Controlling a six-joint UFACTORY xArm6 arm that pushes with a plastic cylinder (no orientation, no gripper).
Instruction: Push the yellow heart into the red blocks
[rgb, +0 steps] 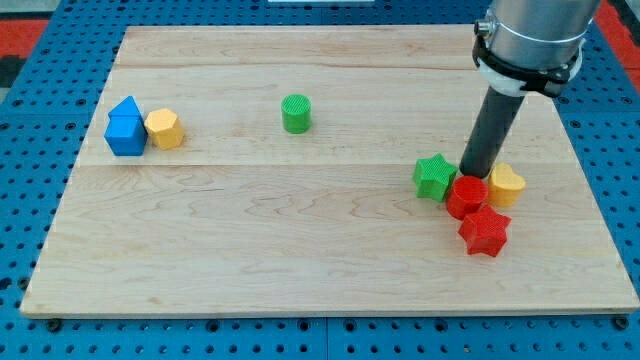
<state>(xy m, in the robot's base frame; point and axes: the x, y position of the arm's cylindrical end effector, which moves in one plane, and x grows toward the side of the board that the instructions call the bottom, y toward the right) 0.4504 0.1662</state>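
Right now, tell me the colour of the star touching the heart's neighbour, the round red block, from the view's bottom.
Red: the star sits just below it, clearest in the camera view.

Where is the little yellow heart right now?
The yellow heart sits at the view's right side of the wooden board, touching the red round block, just right of the dark rod, above the red star.

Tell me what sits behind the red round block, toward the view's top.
Directly behind the red round block stands my dark rod; my tip is hidden by that block. The yellow heart touches its right, the green star its left.
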